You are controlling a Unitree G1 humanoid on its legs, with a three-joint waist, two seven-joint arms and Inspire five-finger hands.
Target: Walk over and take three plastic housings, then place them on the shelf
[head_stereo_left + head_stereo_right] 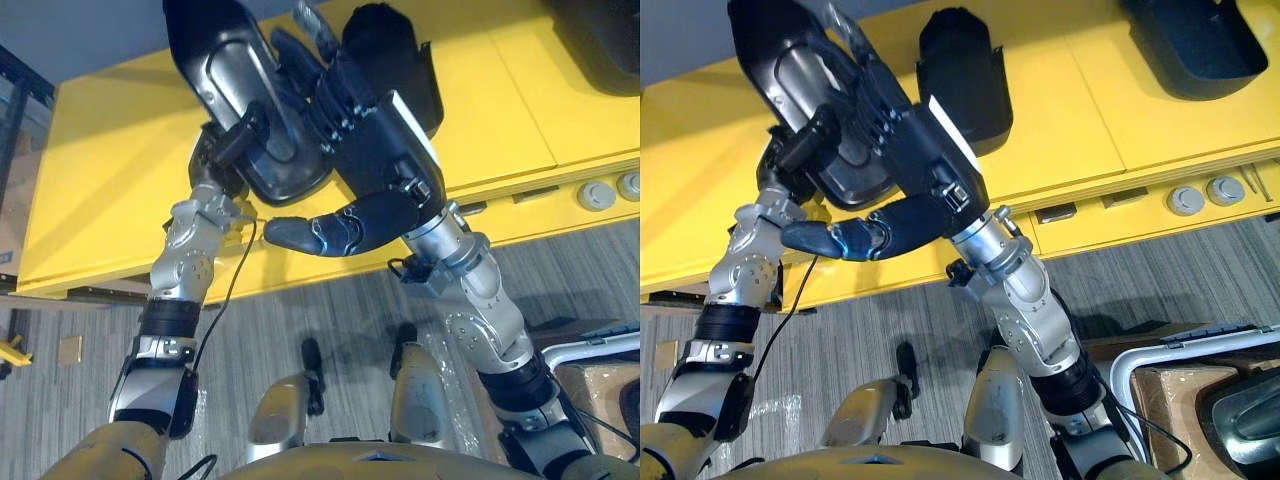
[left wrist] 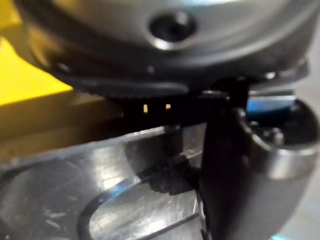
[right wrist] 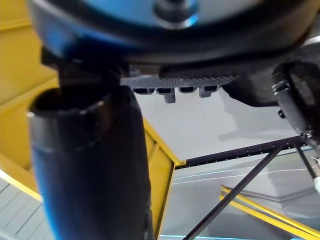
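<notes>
A black plastic housing (image 1: 230,70) with a glossy hollow inside (image 2: 75,200) is held up by my left hand above the yellow table (image 1: 100,180). My left hand (image 1: 215,150) grips its lower edge from below, thumb (image 1: 245,135) pressed onto the inner face. My right hand (image 1: 920,150) hovers open beside the housing's right side, not touching it, fingers (image 1: 312,30) straight and thumb (image 1: 830,240) sticking out free beneath. A second black housing (image 1: 960,75) stands on the table just behind my right hand. A third housing (image 1: 1200,40) lies at the table's far right.
Two round silver knobs (image 1: 1200,195) sit on the table's front edge at the right. A white-framed cart (image 1: 1180,345) with a cardboard box and a dark part (image 1: 1250,420) stands at lower right. A dark metal frame (image 1: 15,90) stands left of the table.
</notes>
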